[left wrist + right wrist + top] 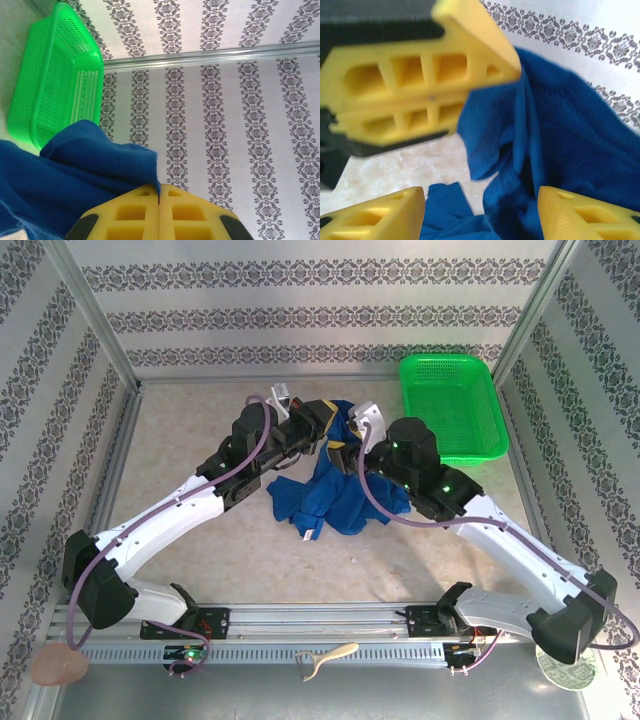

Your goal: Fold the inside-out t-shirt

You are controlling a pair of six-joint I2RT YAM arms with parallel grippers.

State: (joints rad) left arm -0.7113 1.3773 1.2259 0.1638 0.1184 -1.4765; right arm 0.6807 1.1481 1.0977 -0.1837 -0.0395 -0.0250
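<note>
The inside-out t-shirt (335, 495) is royal blue, with its top lifted off the table and the rest heaped below in crumpled folds. My left gripper (333, 432) holds the raised part. In the left wrist view the yellow fingers (130, 215) of my left gripper (159, 189) are pressed together on an edge of the blue cloth (75, 170). My right gripper (350, 452) is right beside it. In the right wrist view my right gripper (480, 200) stands open, its fingertips (385, 212) wide apart, with the hanging cloth (560, 135) in front of them. The left gripper's fingers (420, 85) show at upper left.
A green plastic basket (450, 405) stands at the back right and is also in the left wrist view (50, 85). Patterned walls and aluminium posts enclose the table. A white hook-shaped object (325, 655) lies on the front rail, and a pinkish object (58, 665) sits at the near left corner.
</note>
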